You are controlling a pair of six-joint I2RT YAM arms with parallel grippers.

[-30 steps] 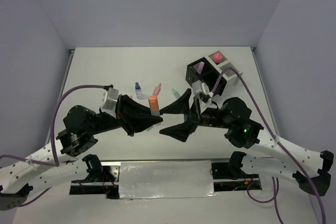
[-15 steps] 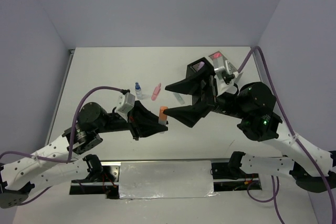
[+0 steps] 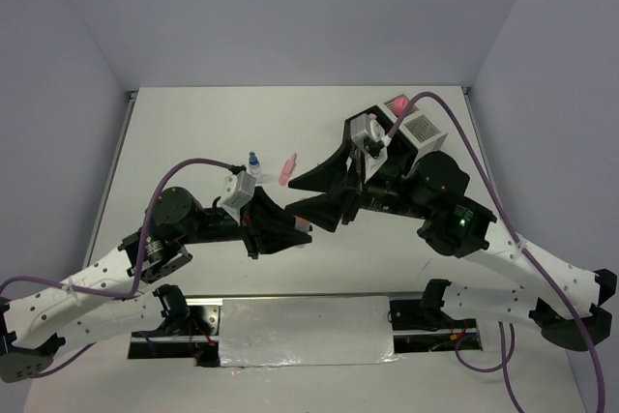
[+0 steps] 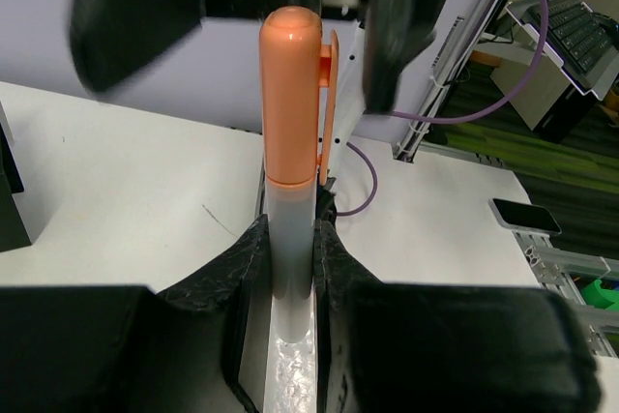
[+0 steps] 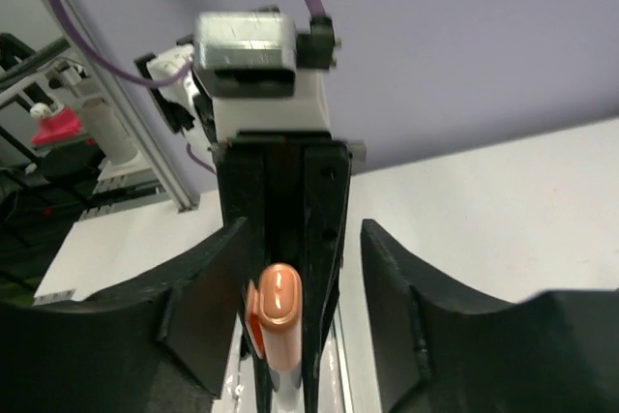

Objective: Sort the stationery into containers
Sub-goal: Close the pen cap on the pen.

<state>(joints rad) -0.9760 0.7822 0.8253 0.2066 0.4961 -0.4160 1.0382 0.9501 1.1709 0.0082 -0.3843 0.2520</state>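
Right gripper [image 5: 305,231] loose around orange highlighter [image 5: 277,309]

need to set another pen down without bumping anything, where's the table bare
Bare: the left side of the table, out to the blue-capped bottle; also the right edge, nearer than the white container. Crowded: the middle, where the left hand grips the orange highlighter inside the open right hand, pink highlighter just behind.

Top view looked down from near edge over counter [image 3: 193,128]; wrist views faced each other close, sharing orange highlighter [image 4: 290,94].
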